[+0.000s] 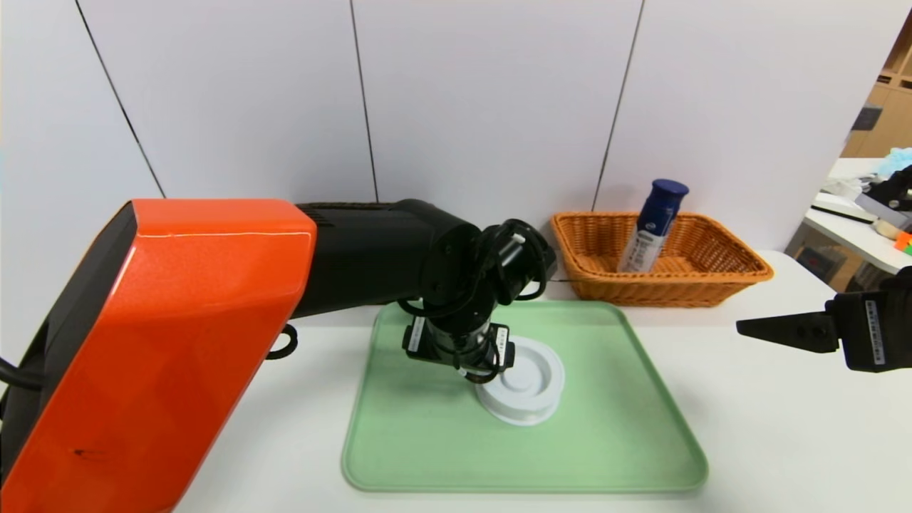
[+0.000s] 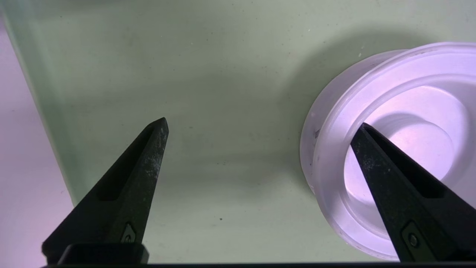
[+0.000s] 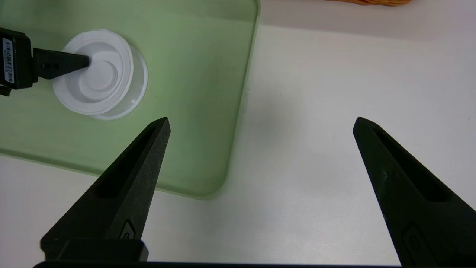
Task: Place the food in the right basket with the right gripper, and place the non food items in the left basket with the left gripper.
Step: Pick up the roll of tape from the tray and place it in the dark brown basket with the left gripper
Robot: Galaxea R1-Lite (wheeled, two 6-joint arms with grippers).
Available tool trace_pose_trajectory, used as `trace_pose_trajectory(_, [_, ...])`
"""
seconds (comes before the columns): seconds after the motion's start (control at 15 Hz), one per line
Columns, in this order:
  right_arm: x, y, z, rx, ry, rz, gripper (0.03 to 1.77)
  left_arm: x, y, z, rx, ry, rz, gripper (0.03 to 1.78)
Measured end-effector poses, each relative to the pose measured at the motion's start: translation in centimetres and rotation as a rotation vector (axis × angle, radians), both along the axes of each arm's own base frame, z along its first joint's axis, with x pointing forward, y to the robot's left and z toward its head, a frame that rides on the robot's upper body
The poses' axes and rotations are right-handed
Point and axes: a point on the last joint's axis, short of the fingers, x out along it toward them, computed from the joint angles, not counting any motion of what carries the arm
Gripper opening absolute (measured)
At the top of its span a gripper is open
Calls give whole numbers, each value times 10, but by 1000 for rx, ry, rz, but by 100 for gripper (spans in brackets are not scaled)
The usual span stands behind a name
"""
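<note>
The flat round white container point(image 1: 531, 388) point(image 2: 409, 111) point(image 3: 100, 74), a non food item, lies on the green tray point(image 1: 427, 442) point(image 2: 223, 74) point(image 3: 186, 56). My left gripper point(image 1: 479, 370) point(image 2: 263, 124) points down at it, open. One finger point(image 2: 394, 178) is over the container's inner recess and the other is over bare tray, so the near rim lies between them. The food bottle point(image 1: 652, 224) leans inside the right basket point(image 1: 712, 263). My right gripper point(image 1: 744, 328) point(image 3: 260, 121) hovers open and empty over the white table, right of the tray. The left basket is hidden.
The orange shell of my left arm point(image 1: 164, 342) fills the left of the head view. White wall panels stand close behind the basket. A second, cluttered table point(image 1: 869, 214) is at the far right. White tabletop point(image 3: 334, 93) surrounds the tray.
</note>
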Motion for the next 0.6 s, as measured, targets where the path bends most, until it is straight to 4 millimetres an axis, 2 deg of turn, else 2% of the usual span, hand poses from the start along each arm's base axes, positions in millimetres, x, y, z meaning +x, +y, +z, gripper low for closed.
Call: trace_pose_trajectory(0.6, [0,0,0,2,1,1,170,0,0,0,0,3,1,169])
